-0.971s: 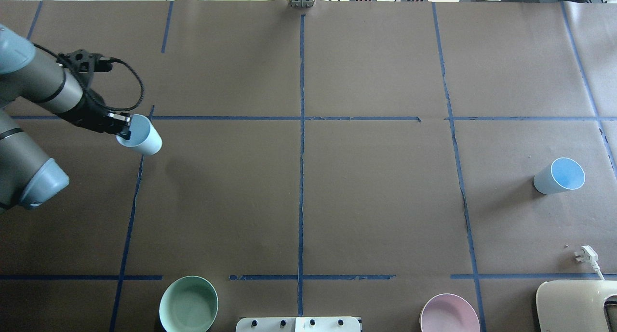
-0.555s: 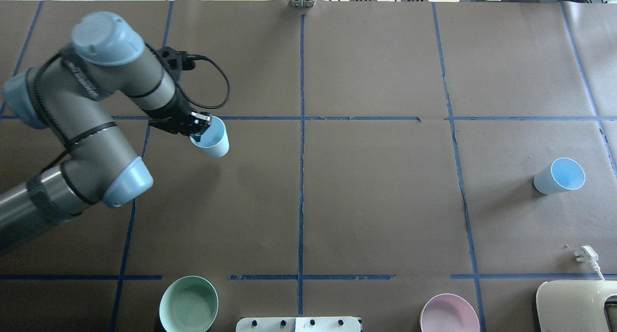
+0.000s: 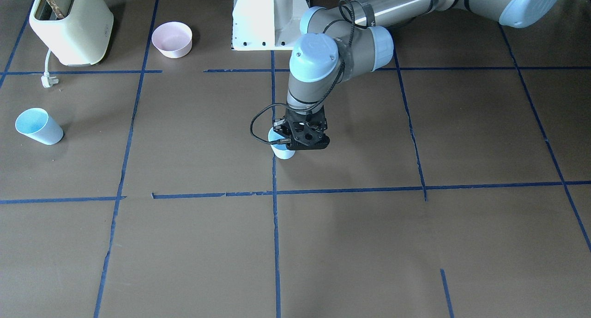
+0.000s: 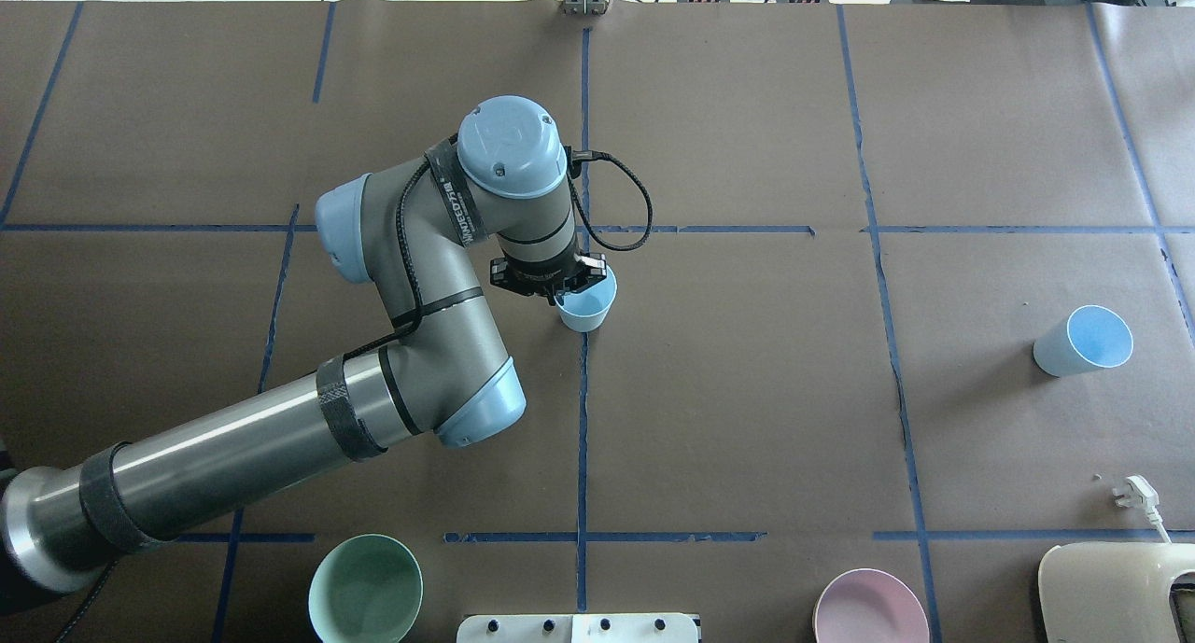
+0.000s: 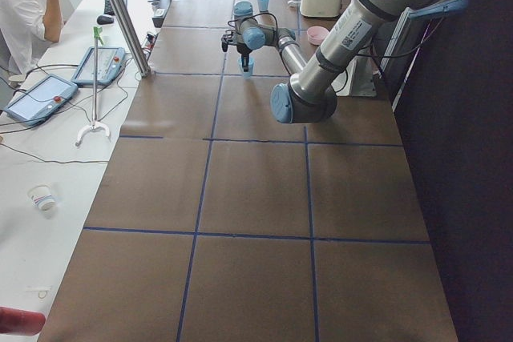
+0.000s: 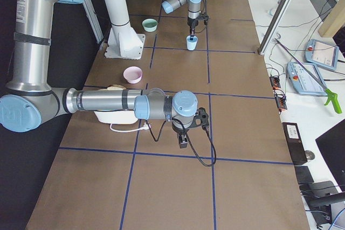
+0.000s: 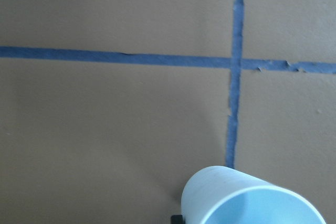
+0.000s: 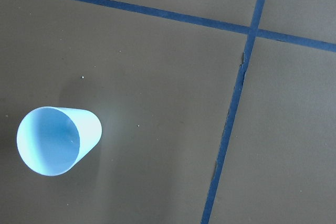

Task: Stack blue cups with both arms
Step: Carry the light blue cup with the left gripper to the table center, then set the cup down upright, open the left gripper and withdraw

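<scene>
My left gripper [image 4: 563, 286] is shut on the rim of one blue cup [image 4: 588, 307], held upright at the table's centre on the middle tape line. It also shows in the front-facing view [image 3: 282, 153] and the left wrist view [image 7: 247, 198]. I cannot tell if its base touches the table. The second blue cup [image 4: 1083, 341] stands alone at the right, and shows below the right wrist camera [image 8: 55, 139]. The right gripper [image 6: 183, 139] shows only in the exterior right view, so I cannot tell whether it is open or shut.
A mint-green bowl [image 4: 365, 589] and a pale pink bowl [image 4: 870, 608] stand at the near edge beside the white pedestal [image 3: 270, 18]. A cream toaster [image 4: 1116, 592] with a loose plug [image 4: 1134, 492] sits at the near right corner. An operator [image 5: 24, 6] sits beyond the table.
My left arm has swung right, carrying its blue cup from the table's far left to the centre line. The second cup has not moved.
</scene>
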Available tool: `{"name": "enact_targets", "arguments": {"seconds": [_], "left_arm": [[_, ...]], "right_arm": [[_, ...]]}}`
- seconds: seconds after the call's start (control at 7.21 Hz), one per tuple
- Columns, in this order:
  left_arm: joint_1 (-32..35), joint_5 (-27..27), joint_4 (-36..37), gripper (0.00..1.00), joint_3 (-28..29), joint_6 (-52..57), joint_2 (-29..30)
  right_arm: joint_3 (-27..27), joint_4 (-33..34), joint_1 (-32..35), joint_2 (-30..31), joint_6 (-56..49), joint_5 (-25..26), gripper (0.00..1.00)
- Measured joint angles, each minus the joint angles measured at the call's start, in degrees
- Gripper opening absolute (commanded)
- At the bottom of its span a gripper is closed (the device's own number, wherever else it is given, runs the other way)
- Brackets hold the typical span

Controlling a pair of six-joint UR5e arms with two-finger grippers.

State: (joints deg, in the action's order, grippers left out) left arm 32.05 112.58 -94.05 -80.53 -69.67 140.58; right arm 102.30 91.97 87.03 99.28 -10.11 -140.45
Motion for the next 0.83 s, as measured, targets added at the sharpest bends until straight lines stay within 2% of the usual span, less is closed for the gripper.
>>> {"name": "enact_targets", "arguments": {"seconds": [0.14, 0.28, 0.55, 0.69, 0.83], "left_arm": [[-0.53, -0.07, -0.23, 0.82, 0.20, -0.08, -0.01], [-0.74, -0.08, -0.28, 1.00, 0.18, -0.13, -0.12], [-0.79, -1.35, 0.00, 1.00, -1.11, -0.28, -0.64], [-0.62, -1.71, 1.86, 1.00, -4.01, -0.33, -1.26], [0.05, -1.56, 6.73, 1.00, -9.71, -0.09, -2.93]], "right_arm": [[0.00, 0.00, 0.04, 0.00, 0.00, 0.02, 1.00], [0.01, 0.01, 0.06, -0.02, 0.00, 0.06, 1.00], [0.03, -0.03, 0.02, -0.05, 0.00, 0.03, 1.00], [0.06, -0.03, 0.01, -0.05, 0.00, 0.01, 1.00], [0.08, -0.04, 0.02, -0.05, 0.00, 0.02, 1.00]]}}
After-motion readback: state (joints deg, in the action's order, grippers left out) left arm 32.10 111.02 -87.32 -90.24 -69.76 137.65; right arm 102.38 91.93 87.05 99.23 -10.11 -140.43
